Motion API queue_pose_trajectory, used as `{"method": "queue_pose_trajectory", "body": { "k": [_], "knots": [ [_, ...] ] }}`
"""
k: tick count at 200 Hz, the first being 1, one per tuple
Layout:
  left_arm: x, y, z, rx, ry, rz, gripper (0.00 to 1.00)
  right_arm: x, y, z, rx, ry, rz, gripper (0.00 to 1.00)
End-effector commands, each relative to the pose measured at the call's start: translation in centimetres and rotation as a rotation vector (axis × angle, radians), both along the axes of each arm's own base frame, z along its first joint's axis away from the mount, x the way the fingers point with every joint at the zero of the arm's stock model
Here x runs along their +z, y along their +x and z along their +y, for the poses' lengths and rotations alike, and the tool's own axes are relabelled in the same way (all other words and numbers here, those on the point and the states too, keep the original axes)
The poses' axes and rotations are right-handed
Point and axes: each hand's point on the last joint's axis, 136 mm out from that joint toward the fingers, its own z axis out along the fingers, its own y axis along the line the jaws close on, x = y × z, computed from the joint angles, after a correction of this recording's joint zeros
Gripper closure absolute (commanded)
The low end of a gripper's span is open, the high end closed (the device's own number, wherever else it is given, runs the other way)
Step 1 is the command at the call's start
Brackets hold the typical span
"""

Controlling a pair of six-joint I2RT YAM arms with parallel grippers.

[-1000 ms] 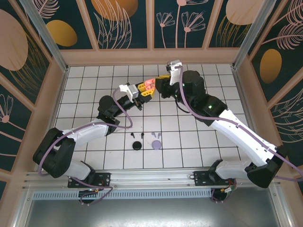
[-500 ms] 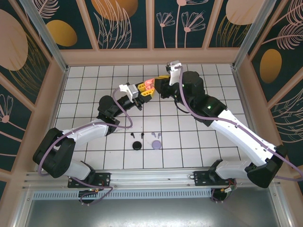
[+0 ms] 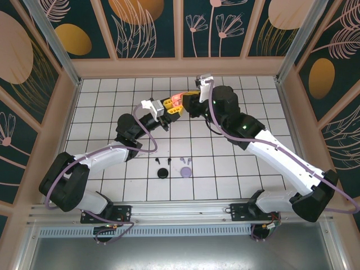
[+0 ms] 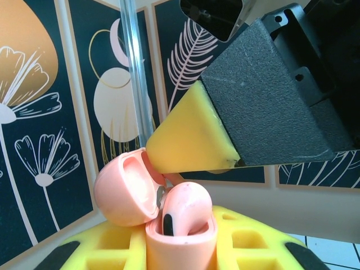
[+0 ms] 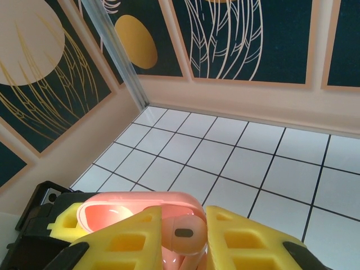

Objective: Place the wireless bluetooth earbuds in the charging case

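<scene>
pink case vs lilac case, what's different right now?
The pink case is held up in the left gripper; the lilac case lies on the table. The pink case is open with a pink earbud in its mouth; the lilac case's state is too small to tell. Both are small and rounded.

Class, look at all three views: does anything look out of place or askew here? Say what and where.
Yes. The pink earbud stands proud of the open pink case held in the left gripper; it is leaning and not seated. Small loose earbuds lie scattered on the table.
</scene>
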Motion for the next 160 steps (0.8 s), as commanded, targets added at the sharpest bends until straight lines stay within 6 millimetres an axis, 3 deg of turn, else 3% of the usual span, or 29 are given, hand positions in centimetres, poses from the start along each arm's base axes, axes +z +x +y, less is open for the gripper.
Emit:
{"method": "queue_pose_trajectory", "body": {
  "k": [1, 160],
  "knots": [
    [3.5, -1.9, 0.4, -0.042, -0.068, -0.099, 1.00, -1.6, 0.6, 0.0, -0.006, -0.034, 0.011, 0.79],
    [3.4, -1.5, 0.1, -0.041, -0.073, -0.088, 1.00, -6.2, -2.5, 2.4, 0.141, -0.241, -0.024, 0.78]
  ]
}}
